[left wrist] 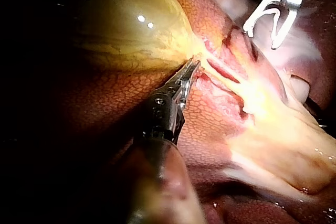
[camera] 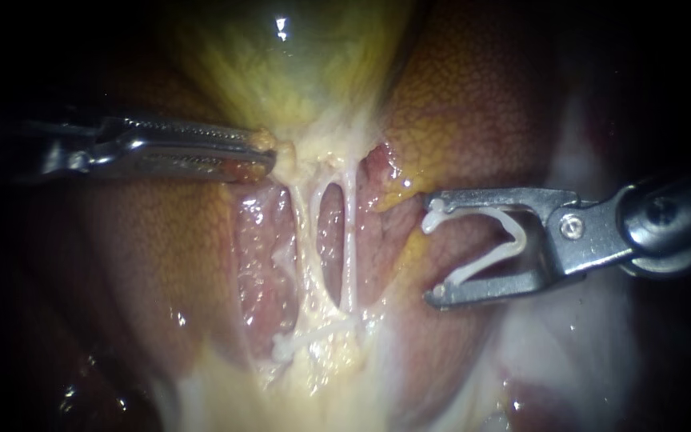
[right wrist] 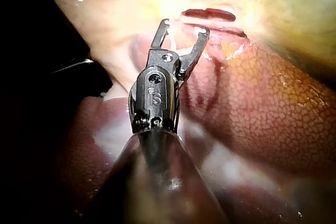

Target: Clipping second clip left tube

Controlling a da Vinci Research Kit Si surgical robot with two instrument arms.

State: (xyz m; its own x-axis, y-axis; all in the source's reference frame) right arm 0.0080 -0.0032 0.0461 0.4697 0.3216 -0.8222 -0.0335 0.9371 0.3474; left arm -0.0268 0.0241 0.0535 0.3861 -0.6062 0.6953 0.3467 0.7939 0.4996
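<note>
Two pale tubes run down from the gallbladder [camera: 297, 64] neck: the left tube [camera: 307, 220] slants, the right tube [camera: 351, 240] is straight. A white clip [camera: 305, 342] lies across the tissue at their lower end. My left instrument [camera: 269, 156] [left wrist: 190, 72] is shut on yellowish tissue at the gallbladder neck, just left of the tubes. My right instrument [camera: 432, 256] [right wrist: 185, 27] holds an open white clip [camera: 439, 216] between wide-spread jaws. It stands to the right of both tubes, clear of them, and also shows as the right instrument [left wrist: 261, 36] in the left wrist view.
Mottled brown liver [camera: 473, 104] flanks the dissected bed on both sides. Raw pink tissue [camera: 261, 264] lies left of the tubes. Pale fatty tissue [camera: 321, 376] spreads below them. Whitish membrane [camera: 569, 336] lies under the right instrument's shaft.
</note>
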